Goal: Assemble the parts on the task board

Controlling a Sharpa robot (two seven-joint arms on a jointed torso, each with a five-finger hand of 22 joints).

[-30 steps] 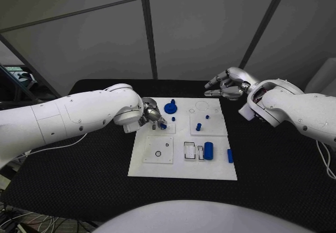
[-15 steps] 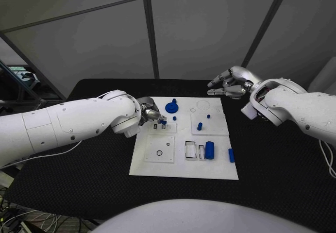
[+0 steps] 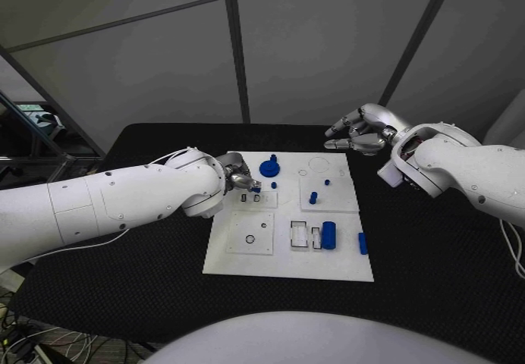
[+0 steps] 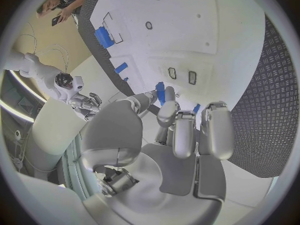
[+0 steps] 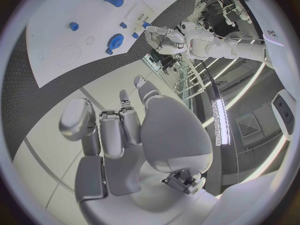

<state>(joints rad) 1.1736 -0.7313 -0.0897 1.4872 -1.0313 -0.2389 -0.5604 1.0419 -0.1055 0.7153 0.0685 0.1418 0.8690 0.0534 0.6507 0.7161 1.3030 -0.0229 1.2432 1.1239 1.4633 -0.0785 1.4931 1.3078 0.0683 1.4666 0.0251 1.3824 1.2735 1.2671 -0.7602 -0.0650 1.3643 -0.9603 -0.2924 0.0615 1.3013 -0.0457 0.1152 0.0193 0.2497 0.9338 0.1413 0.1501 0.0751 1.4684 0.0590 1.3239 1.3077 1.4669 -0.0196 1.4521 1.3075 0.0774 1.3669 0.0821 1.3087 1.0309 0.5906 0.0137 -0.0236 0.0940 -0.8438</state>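
Head view: the left hand [image 3: 237, 180] is placed over the upper left part of the white board [image 3: 287, 265], and a small blue peg [image 3: 255, 189] is pinched at its fingertips just above two small slots [image 3: 255, 198]. The right hand [image 3: 359, 131] is held off the board beyond its far right corner, fingers curled in with nothing between them.

If the peg is brought down tilted or beside its slot, it could be jammed on the rim or knocked from the pinch; the grip is slight and the slots sit close together, so the wrong one could be entered. The blue knob [image 3: 269, 168] just beside the hand could also be nudged.

From the left wrist view the peg [image 4: 160, 91] is seen gripped between the fingertips [image 4: 167, 100] with the slots [image 4: 182, 75] ahead of it, an alignment also visible from above. A blue cylinder [image 3: 327, 234] near the board's front right is better placed in the head view.
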